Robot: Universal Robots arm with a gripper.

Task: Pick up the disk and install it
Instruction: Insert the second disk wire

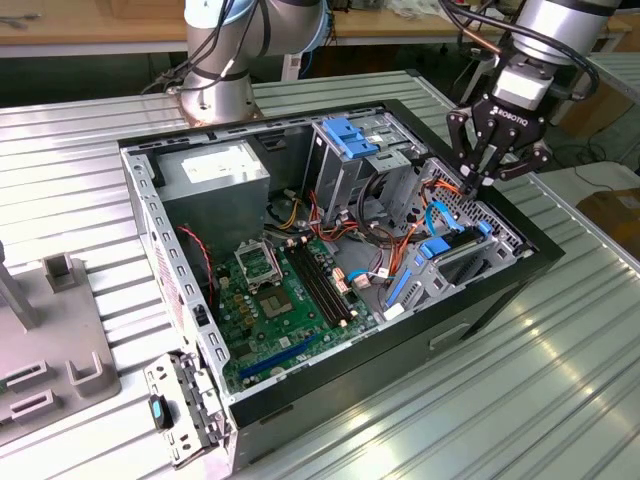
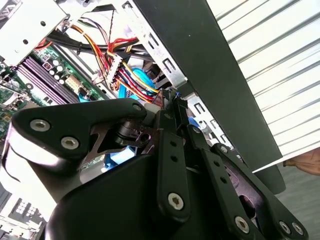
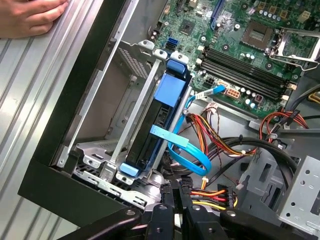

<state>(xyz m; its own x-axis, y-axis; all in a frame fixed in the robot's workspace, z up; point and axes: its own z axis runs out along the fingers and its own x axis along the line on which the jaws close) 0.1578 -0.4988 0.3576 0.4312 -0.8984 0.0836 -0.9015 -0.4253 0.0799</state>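
The disk (image 3: 159, 125), a dark drive framed by blue rails, sits on edge in the metal drive cage at the corner of the open computer case (image 1: 500, 290). In the exterior view the disk (image 1: 450, 258) lies low at the case's right side. My gripper (image 1: 476, 184) hangs just above the cage's far end, clear of the disk, with its black fingers closed together and the black connector of the coloured cables between them. Both wrist views show the closed fingers (image 3: 173, 194) (image 2: 178, 104) over the coloured cable bundle beside the cage.
A blue ribbon cable (image 3: 190, 152) loops next to the disk. The motherboard (image 1: 290, 290) fills the case floor, with a grey power supply (image 1: 215, 165) and a blue latch (image 1: 350, 135) at the back. A person's hand (image 3: 30, 17) rests on the ribbed table by the case wall.
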